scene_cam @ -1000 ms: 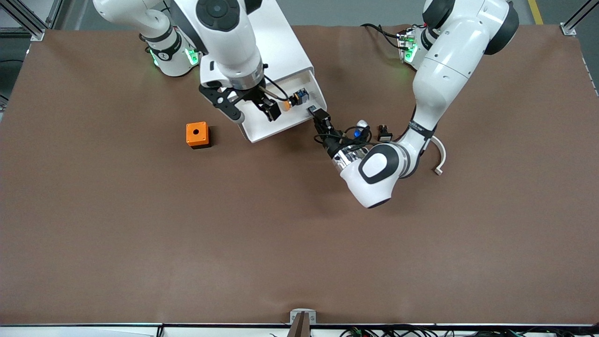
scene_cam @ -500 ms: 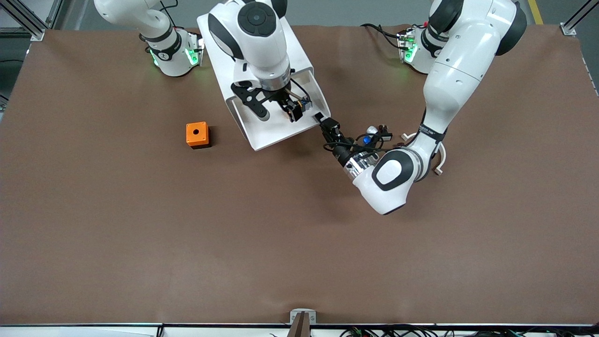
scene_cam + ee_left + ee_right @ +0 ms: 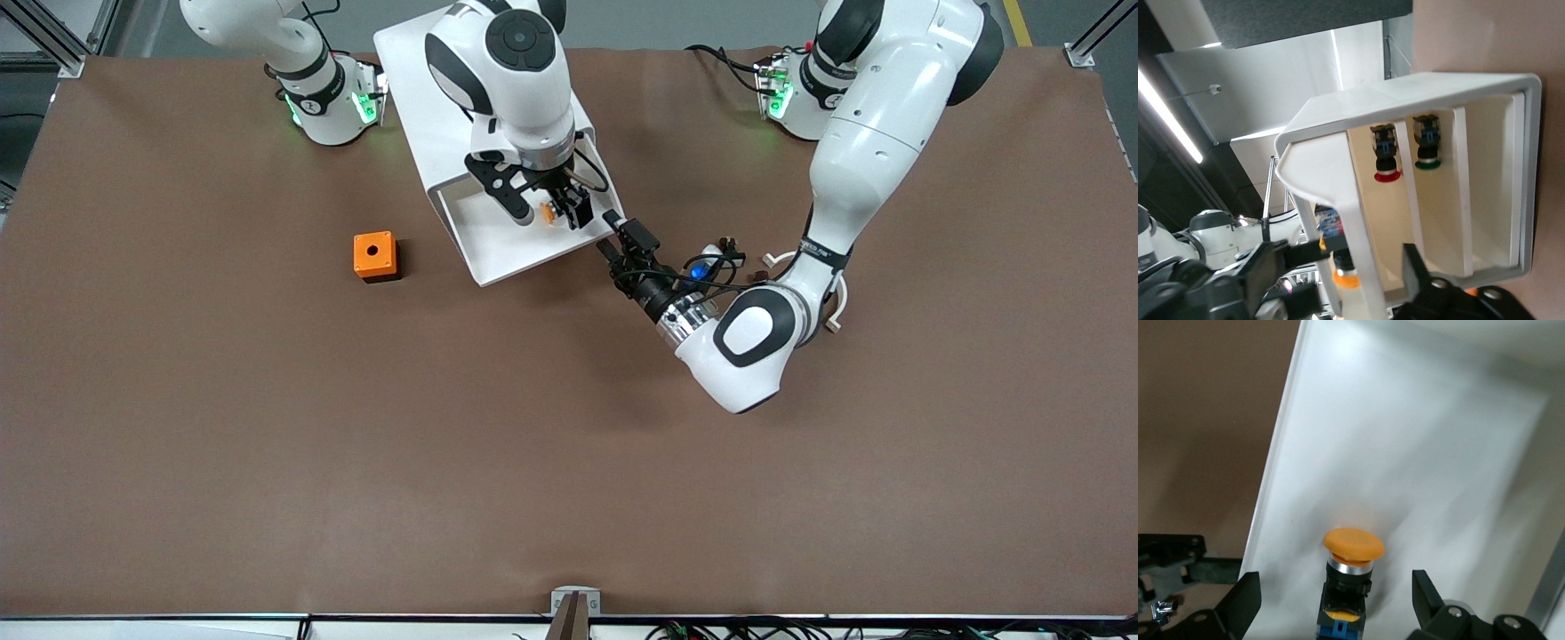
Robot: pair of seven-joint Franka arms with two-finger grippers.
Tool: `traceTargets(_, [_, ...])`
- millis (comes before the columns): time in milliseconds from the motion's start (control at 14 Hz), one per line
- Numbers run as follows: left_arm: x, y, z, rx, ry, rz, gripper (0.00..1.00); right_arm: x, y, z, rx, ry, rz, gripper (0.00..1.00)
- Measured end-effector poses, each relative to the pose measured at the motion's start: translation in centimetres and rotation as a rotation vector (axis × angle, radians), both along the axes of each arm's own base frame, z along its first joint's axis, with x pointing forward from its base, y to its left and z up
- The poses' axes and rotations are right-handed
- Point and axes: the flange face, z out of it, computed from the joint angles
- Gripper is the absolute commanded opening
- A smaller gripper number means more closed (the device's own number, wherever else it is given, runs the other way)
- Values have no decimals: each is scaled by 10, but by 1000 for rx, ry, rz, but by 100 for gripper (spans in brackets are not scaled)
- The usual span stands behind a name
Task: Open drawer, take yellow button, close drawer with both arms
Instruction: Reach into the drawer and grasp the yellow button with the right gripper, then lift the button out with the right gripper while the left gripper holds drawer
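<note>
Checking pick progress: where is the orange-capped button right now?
The button lies in the pulled-out drawer, between the open fingers of the right hand.

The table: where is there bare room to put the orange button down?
The table is bare in the wide stretch nearer the front camera than the orange box and both arms. It is crowded around the open drawer, where the right gripper straddles the button and the left gripper waits at the drawer's corner.

Front view: high, across the table (image 3: 267, 444), facing both bases. Left wrist view: close, beside the drawer (image 3: 1511, 167). Right wrist view: close above the button (image 3: 1351, 550). Drawer and button shared by all three.
</note>
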Motion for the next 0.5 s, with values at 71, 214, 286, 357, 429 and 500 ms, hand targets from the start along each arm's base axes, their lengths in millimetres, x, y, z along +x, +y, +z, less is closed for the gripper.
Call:
traceTargets(71, [4,1,4,-38,-36,2,100,-4,5,-4,-4,3,-7,94])
traceTargets(214, [13,6,12,-130,-118,7,100,-11,13,-14,-13,11,-16,86])
traceTargets(286, [18,9,15,-179,-163,10,100,-13,17,-18,-17,13,-16,75])
traceTargets(357, [23,14,17,-229,-211,14,100,-15,19,-21,-18,14,-14,56])
traceTargets(429, [29,20,19,-282,-264,18,100,-16,21,-21,-17,14,-12,37])
traceTargets(500, [37,27,22,-330,-324,22,100,-16,23,-21,-13,16,-13,22])
